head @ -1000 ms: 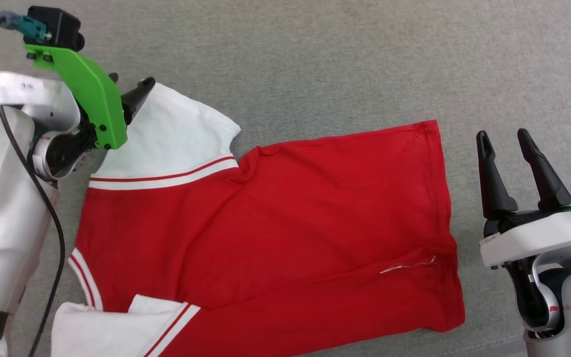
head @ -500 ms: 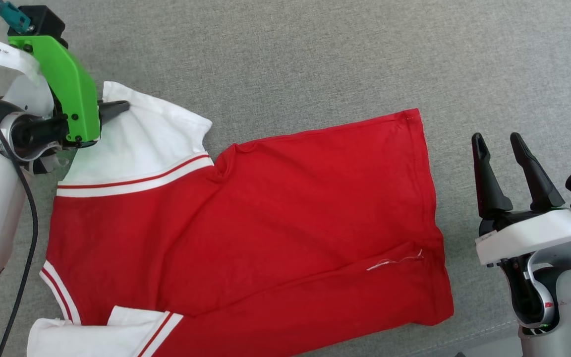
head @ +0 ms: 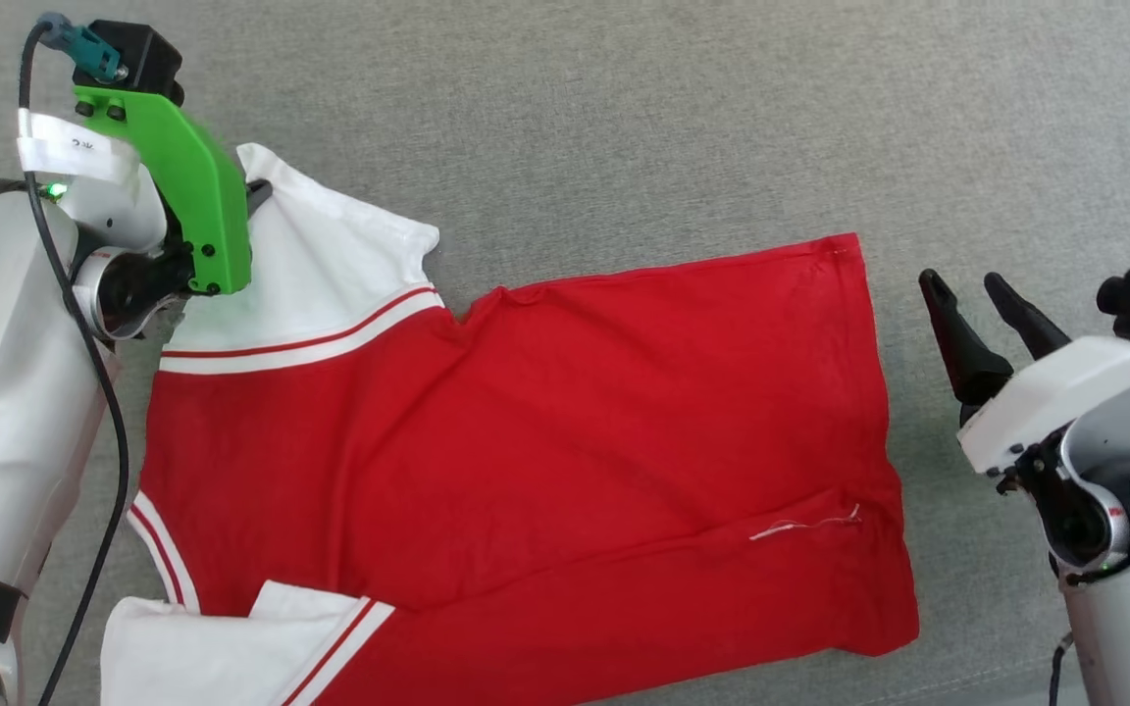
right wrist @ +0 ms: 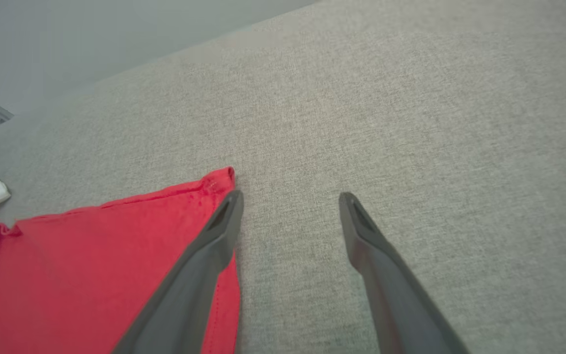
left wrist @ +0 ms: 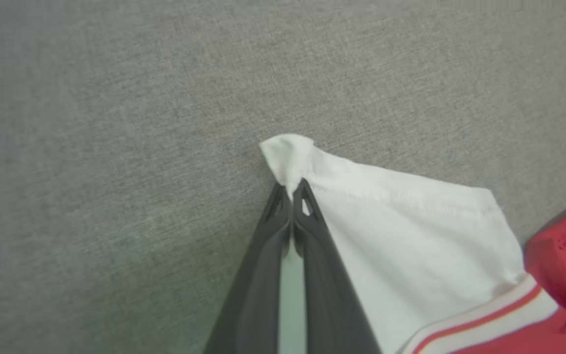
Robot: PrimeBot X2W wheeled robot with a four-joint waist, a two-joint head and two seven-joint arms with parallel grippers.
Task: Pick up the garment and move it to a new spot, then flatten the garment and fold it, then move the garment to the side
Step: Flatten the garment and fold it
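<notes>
The red soft-fabric garment (head: 526, 441) with white short sleeves trimmed in red stripes lies spread on the grey woven cloth surface (head: 624, 118). Its long axis runs left to right, with the straight hem at the right and the sleeve end at the left. One white sleeve (head: 330, 265) points to the far left; the other sleeve (head: 222, 647) lies folded at the near left. A shallow crease and a loose white thread cross the body near the near right corner.

The left gripper (left wrist: 293, 189) is at the far left, fingers pressed together and pinching the outer corner of the far sleeve, which bunches up just past the tips. Its pale forearm comes up along the left edge, carrying a bright green plastic bracket (head: 192, 186) and a black cable (head: 84, 333).

The right gripper (head: 961, 282) is just right of the hem, apart from the cloth, its two dark fingers spread wide and holding nothing. In the right wrist view (right wrist: 291, 195) its left finger lies over the hem's far right corner (right wrist: 214, 184), pointing away over the grey surface.
</notes>
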